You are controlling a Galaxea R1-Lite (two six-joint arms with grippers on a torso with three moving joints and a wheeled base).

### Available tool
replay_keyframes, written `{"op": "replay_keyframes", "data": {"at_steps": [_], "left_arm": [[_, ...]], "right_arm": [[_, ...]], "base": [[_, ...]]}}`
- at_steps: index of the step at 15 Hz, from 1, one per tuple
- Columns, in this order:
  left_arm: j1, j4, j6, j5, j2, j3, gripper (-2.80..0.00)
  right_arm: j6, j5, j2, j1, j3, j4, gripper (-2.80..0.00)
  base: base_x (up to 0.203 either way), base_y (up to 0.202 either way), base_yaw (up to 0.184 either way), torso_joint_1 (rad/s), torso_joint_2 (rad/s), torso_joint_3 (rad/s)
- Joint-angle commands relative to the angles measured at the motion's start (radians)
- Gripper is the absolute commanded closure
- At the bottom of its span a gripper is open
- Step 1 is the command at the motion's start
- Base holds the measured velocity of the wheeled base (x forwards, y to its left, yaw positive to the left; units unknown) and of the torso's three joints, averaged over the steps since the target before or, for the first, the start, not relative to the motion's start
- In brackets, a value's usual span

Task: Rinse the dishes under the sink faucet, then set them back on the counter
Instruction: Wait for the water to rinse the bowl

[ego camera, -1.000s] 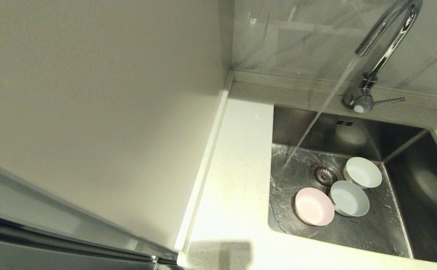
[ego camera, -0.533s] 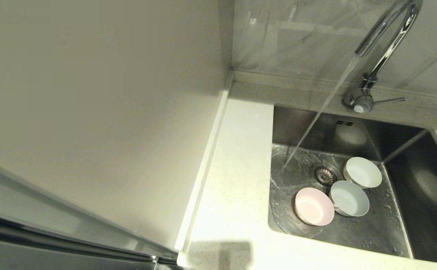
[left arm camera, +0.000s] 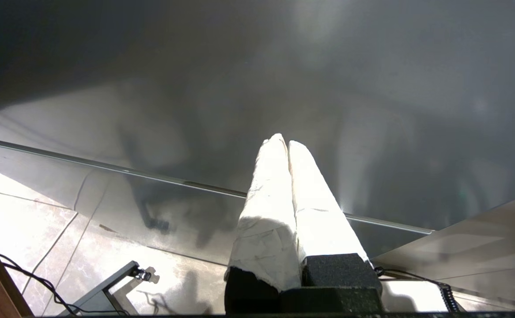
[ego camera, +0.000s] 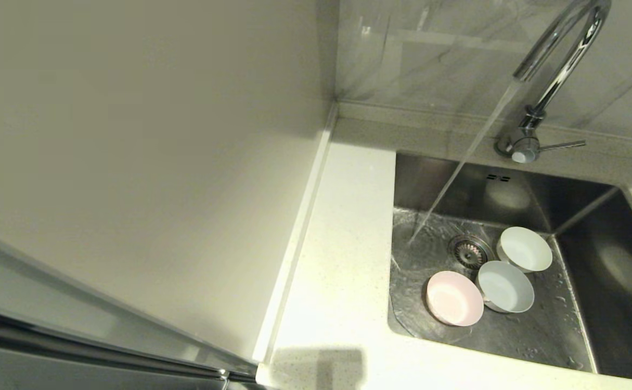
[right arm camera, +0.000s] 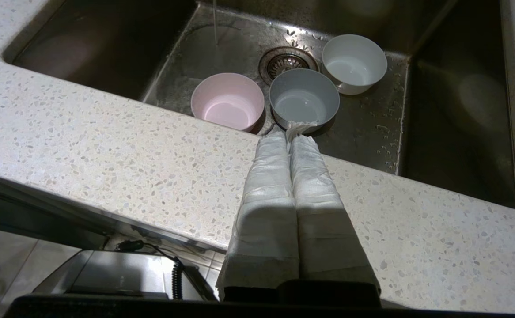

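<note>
Three bowls, pink (ego camera: 455, 298), blue-grey (ego camera: 505, 286) and white (ego camera: 525, 248), are sitting in the sink (ego camera: 592, 271) beside the faucet's (ego camera: 557, 65) stream, awaiting rinsing. Both end effectors, left (left arm camera: 287, 143) and right (right arm camera: 289, 132), are resting pinched together, empty, short of the counter (right arm camera: 107, 145).

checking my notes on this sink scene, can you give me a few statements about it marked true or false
1. Water is running from the faucet into the sink. True.
2. The stream lands inside the pink bowl. False: it hits the bare sink floor beyond the pink bowl, beside the drain strainer.
3. All three bowls sit in the sink. True: pink, blue-grey bowl and white bowl.
4. The right gripper holds the blue-grey bowl. False: it is shut and empty, back over the counter.
5. The left gripper is open over the sink. False: it is shut, away from the sink.
</note>
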Motion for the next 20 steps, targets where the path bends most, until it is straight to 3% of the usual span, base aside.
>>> {"op": "replay_keyframes", "data": {"at_steps": [1,20], "left_arm": [[0.001,-0.001,-0.001,0.0,-0.003,0.0,0.0],[-0.001,-0.001,-0.001,0.001,-0.003,0.0,0.0]], "right_arm": [[-0.001,0.0,0.002,0.0,0.0,0.001,0.0],[-0.001,0.0,0.002,0.0,0.0,0.001,0.0]], "base": [[0.0,0.0,0.0,0.0,0.0,0.0],[0.0,0.0,0.0,0.0,0.0,0.0]]}}
